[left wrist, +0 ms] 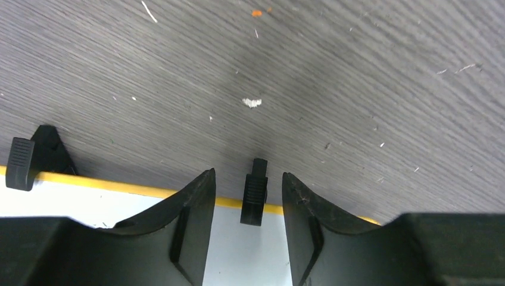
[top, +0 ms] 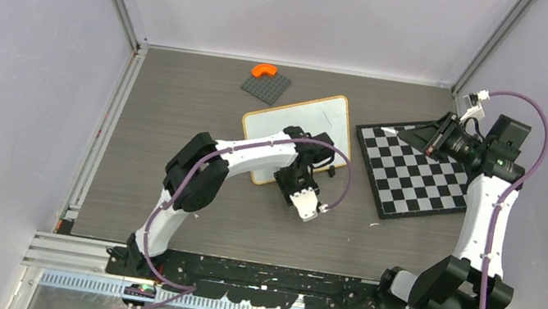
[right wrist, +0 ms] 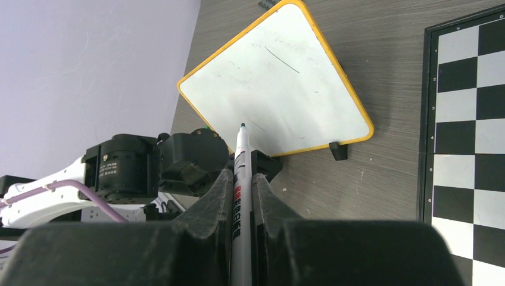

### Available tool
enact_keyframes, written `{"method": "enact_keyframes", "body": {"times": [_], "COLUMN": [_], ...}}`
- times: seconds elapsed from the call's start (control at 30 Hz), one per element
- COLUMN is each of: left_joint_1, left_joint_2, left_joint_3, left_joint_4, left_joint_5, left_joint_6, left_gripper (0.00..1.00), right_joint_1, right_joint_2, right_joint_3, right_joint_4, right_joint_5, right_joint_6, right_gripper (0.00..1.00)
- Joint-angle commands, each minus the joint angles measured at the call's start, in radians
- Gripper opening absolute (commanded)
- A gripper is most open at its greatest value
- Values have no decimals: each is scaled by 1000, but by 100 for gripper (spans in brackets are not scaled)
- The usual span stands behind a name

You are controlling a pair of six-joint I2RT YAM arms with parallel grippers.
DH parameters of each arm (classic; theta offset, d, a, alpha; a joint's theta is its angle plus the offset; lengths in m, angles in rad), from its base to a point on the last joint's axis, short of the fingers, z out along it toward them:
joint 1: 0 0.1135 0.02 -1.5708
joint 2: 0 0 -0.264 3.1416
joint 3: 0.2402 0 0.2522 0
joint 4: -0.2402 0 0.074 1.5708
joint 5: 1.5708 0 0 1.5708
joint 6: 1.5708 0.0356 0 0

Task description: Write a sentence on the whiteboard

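Note:
The whiteboard (top: 305,118) lies flat mid-table, a white board with an orange-tan frame. In the right wrist view the whiteboard (right wrist: 280,83) bears only a faint thin stroke; no sentence is written yet. My left gripper (top: 308,208) hovers over the board's near edge. In its wrist view the left gripper (left wrist: 247,176) is open, its jaws either side of a black clip (left wrist: 254,196) on the frame without touching it. My right gripper (top: 443,140) hangs over the checkerboard's far corner. That right gripper (right wrist: 241,173) is shut on a white marker (right wrist: 241,196), whose green tip points at the board.
A black-and-white checkerboard (top: 416,177) lies right of the whiteboard. A grey plate (top: 267,84) with an orange curved piece (top: 265,71) sits at the back. A second clip (left wrist: 24,164) grips the board's edge to the right. Walls close the table on three sides.

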State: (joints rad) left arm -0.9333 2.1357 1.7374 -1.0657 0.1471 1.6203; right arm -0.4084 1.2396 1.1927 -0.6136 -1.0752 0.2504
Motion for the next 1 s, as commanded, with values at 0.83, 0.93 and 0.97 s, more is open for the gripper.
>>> {"method": "enact_keyframes", "body": {"times": [0.83, 0.93, 0.97], "left_joint_1": [-206, -218, -221], "left_joint_2": [17, 14, 9], "left_joint_3": [56, 45, 46], "left_joint_4": [-155, -127, -117], "left_joint_5": [-24, -43, -44], "left_joint_6": [-235, -281, -303], "left_gripper": [9, 25, 36], "right_joint_1": [-5, -4, -4], "right_joint_2": [-37, -52, -58], "right_joint_3": [-20, -22, -22], "right_joint_4": [80, 79, 76], "right_joint_5": [-71, -76, -78], "right_joint_6": [52, 53, 51], "right_gripper": [0, 0, 0]}}
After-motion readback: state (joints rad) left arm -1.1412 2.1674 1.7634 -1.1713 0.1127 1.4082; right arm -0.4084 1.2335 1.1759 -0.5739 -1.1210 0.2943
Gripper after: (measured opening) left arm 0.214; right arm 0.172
